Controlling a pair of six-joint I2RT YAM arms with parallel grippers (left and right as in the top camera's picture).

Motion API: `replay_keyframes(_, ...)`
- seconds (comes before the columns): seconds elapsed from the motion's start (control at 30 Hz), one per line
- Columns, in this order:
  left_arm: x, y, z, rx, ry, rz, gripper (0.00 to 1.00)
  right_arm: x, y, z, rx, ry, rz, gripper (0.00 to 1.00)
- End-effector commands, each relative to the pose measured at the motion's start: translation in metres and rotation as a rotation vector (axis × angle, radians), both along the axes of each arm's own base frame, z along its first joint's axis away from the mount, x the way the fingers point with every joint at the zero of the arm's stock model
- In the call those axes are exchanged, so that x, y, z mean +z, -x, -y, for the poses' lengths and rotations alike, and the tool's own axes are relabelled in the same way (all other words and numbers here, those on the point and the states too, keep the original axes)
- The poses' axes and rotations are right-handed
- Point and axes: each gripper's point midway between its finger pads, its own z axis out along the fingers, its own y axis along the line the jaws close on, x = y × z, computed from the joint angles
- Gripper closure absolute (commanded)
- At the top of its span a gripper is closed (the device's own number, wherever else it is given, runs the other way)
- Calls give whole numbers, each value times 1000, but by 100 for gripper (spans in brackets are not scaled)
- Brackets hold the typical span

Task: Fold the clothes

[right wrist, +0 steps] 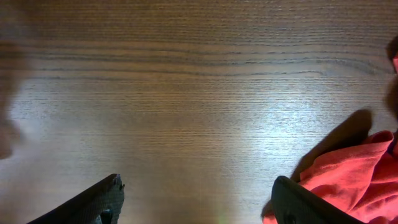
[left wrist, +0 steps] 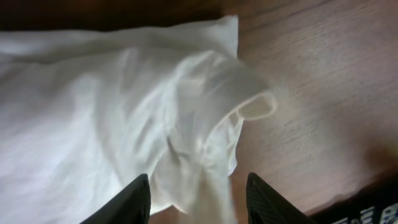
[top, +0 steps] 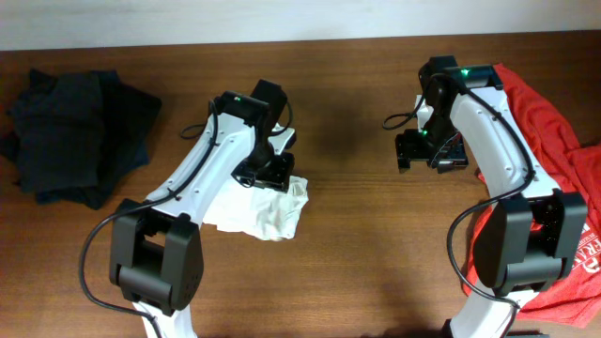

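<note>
From overhead, the white T-shirt (top: 268, 211) lies in a crumpled bunch at the lower centre-left, partly under the left gripper (top: 274, 172). We see no neat fold, so we judge nearly all the work remains. The right gripper (top: 430, 153) hangs over the bare table (top: 357, 263) at upper right, beside the orange-red shirt (top: 554, 122), whose white print is cut off at the right edge of the view.

In the left wrist view, the fingers stand apart with loose cloth between them, unpinched. White print shows on the black object at the lower right edge.

In the right wrist view, the fingers are spread wide and empty, and there is no writing.
</note>
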Motion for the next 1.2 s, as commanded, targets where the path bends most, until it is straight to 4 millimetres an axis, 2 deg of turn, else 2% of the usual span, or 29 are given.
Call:
replay_keyframes(0.0, 28, -34, -22, 64, -15, 98, 51, 4, 0, -13, 31, -73, 4, 18)
replay_keyframes(0.03, 38, -44, -37, 99, -32, 124, 51, 6, 1, -28, 86, -158, 5, 18)
replay_keyframes(0.07, 51, -57, -61, 164, -32, 150, 50, 10, 3, -49, 147, -260, 9, 18)
replay_keyframes(0.1, 55, -63, -75, 204, -29, 161, 50, 15, 6, -70, 208, -360, 17, 19)
replay_keyframes(0.17, 54, -77, -113, 305, -23, 174, 45, 26, 14, -112, 310, -512, 25, 18)
replay_keyframes(0.23, 49, -85, -133, 349, 4, 188, 43, 30, 21, -148, 384, -579, 32, 18)
replay_keyframes(0.27, 44, -89, -144, 361, 9, 197, 43, 35, 27, -175, 438, -641, 39, 18)
replay_keyframes(0.37, 24, -89, -142, 279, 61, 204, 43, 48, 46, -246, 579, -833, 62, 18)
replay_keyframes(0.43, -4, -85, -139, 241, 74, 191, 43, 42, 65, -291, 654, -912, 27, 18)
replay_keyframes(0.57, -44, -73, -134, 235, 101, 167, 43, 15, 90, -323, 704, -934, -70, 18)
replay_keyframes(0.63, -60, -65, -134, 236, 99, 157, 43, -4, 98, -328, 702, -922, -126, 18)
replay_keyframes(0.7, -74, -52, -135, 238, 90, 119, 43, -27, 97, -323, 689, -859, -158, 19)
replay_keyframes(0.77, -87, -33, -135, 240, 83, 65, 43, -52, 92, -304, 674, -725, -182, 19)
replay_keyframes(0.83, -101, -8, -136, 243, 70, -9, 43, -73, 82, -274, 661, -558, -192, 21)
replay_keyframes(0.9, -109, 23, -136, 258, 52, -117, 43, -90, 57, -238, 625, -359, -146, 23)
replay_keyframes(0.93, -108, 38, -136, 304, 38, -186, 43, -95, 43, -221, 607, -272, -116, 22)
replay_keyframes(1.0, -104, 57, -136, 373, 16, -277, 43, -101, 16, -198, 586, -178, -47, 22)
replay_keyframes(1.03, -100, 67, -133, 425, 13, -339, 44, -102, 5, -192, 572, -167, -16, 22)
replay_keyframes(1.07, -93, 75, -122, 460, 67, -396, 44, -102, -10, -188, 551, -173, 29, 22)
replay_keyframes(1.1, -85, 74, -107, 476, 154, -422, 44, -101, -17, -185, 536, -177, 47, 22)
replay_keyframes(1.17, -70, 63, -91, 485, 272, -386, 44, -89, -22, -176, 513, -171, 38, 22)
